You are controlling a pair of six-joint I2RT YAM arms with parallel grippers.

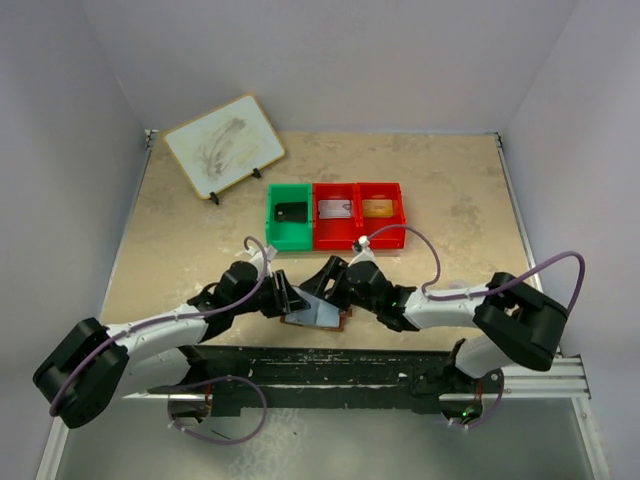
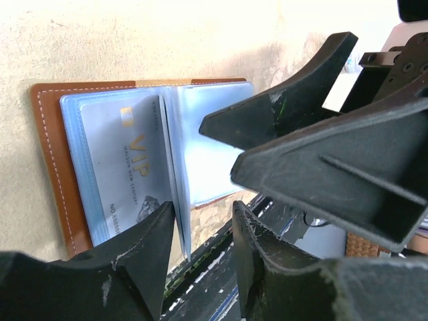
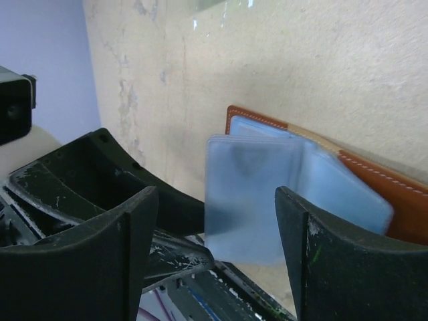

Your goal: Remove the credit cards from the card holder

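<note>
The card holder (image 1: 318, 314) lay opened flat, face up, at 6 o'clock on the table (image 1: 200, 240), close to the near edge, where both arms could meet over it. Its long axis ran roughly 9 to 3 o'clock, with the spine crossing that line toward 12. The brown cover showed along its 3 o'clock edge.

The left gripper (image 1: 287, 299) sat at the holder's 9 o'clock side, jaws a narrow gap apart. 1 clear sleeve leaf (image 2: 170, 167) stood in that gap, but I could not tell whether a pad touched it. This probably kept the pages parted so the VIP card (image 2: 127, 177) lay exposed. The right gripper (image 1: 328, 285), at 3 o'clock, was spread wide and held nothing, likely lined up to pull a card.
</note>
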